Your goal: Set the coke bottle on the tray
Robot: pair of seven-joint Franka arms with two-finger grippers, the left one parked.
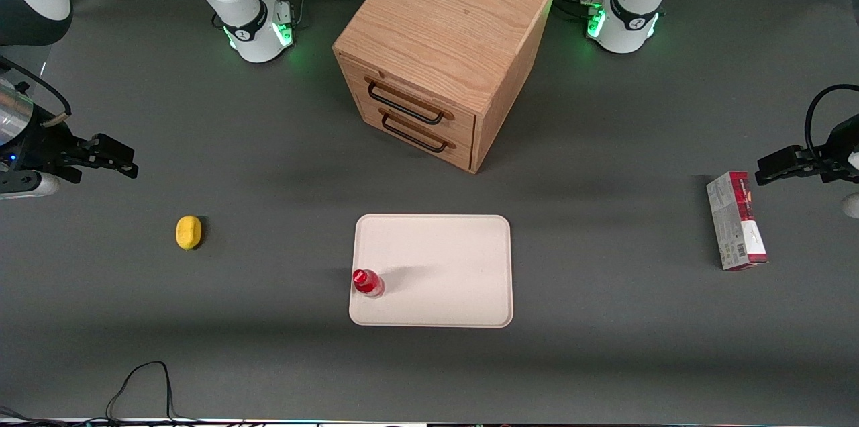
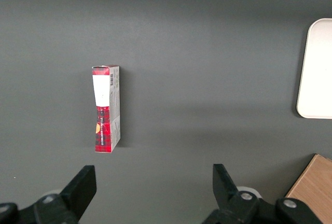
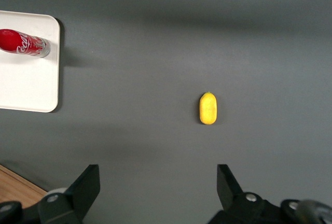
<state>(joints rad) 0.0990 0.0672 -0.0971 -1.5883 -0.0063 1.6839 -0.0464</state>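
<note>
Bottle [image 1: 367, 282]: stands upright on the tray [image 1: 443, 259], just inside the rim at the edge toward the working arm's end, near the corner closest to the front camera; nothing holds it.
Tray: flat on the table, in front of the cabinet [image 1: 439, 51].
Gripper [image 1: 111, 158]: high over the table at the working arm's end, well apart from the bottle; jaws spread wide and empty, as the right wrist view shows.
Lemon [image 1: 188, 232]: on the table between gripper and tray, a little nearer the front camera than the gripper; untouched.
Carton [image 1: 736, 220]: lies toward the parked arm's end, well clear.
Progress: judging from how things lie, the placing looks done; the bottle rests fully on the tray.
Step in hand: probably the retreat to rest.
Doing it well: keep the arm high and away from the tray, since the bottle is tall, narrow and close to the rim; a brush could tip it off.
Risk: small; only a low sweep over the tray or lemon would disturb anything.
</note>
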